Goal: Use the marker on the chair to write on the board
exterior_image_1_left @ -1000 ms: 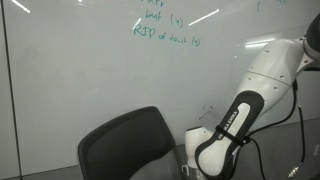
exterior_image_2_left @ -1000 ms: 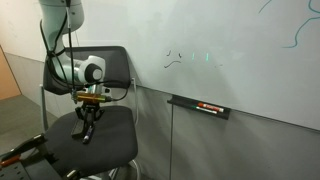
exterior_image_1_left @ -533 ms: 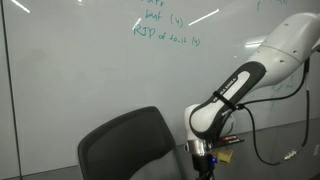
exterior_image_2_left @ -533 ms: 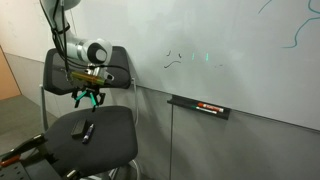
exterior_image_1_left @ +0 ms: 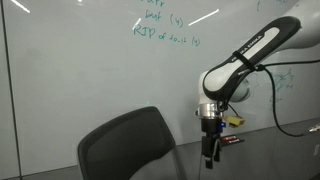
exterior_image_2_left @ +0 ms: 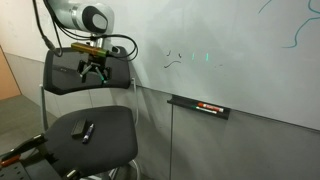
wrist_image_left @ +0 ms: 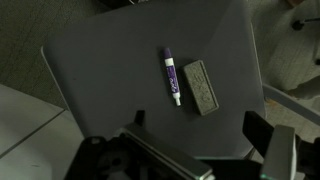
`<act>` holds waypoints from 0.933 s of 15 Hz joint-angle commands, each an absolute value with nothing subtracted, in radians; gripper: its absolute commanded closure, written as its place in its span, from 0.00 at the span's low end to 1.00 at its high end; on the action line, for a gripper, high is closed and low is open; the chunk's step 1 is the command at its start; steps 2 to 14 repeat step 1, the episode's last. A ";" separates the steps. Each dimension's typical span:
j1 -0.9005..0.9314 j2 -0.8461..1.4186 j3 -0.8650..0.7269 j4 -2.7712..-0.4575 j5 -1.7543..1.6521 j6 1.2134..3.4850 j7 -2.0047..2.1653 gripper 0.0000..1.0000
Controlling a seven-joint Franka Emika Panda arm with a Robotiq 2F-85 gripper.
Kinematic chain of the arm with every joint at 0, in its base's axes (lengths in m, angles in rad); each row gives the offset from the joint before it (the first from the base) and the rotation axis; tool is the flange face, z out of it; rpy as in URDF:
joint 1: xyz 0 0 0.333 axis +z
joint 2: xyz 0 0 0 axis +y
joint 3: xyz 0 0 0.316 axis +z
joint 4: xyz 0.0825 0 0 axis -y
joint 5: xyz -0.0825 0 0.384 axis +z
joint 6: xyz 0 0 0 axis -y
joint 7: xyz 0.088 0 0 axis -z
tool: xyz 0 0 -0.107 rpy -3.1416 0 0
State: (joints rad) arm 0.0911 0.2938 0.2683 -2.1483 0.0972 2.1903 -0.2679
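The marker (wrist_image_left: 172, 77), slim with a purple label and a white tip, lies flat on the dark seat of the chair (wrist_image_left: 100, 70) in the wrist view. My gripper (wrist_image_left: 197, 128) hangs well above it, open and empty, with the two dark fingers framing bare seat. In an exterior view the gripper (exterior_image_2_left: 95, 76) is up at backrest height above the chair (exterior_image_2_left: 110, 140), where a small dark shape (exterior_image_2_left: 85, 129) lies. The white board (exterior_image_2_left: 240, 45) fills the wall behind. In an exterior view the gripper (exterior_image_1_left: 211, 155) hangs beside the chair's backrest (exterior_image_1_left: 125, 145), in front of the board (exterior_image_1_left: 80, 80).
A grey block-shaped eraser (wrist_image_left: 200, 88) lies right beside the marker on the seat. A ledge with a black-and-red bar (exterior_image_2_left: 205, 106) hangs on the wall under the board. Faint green writing (exterior_image_1_left: 165, 30) marks the board. Cables trail from the arm.
The gripper was low on the seat and nearly shut. It has opened, left the marker lying on the seat, and risen to backrest height.
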 commanded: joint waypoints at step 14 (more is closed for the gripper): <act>0.110 0.265 0.241 -2.167 0.103 2.188 -0.270 0.00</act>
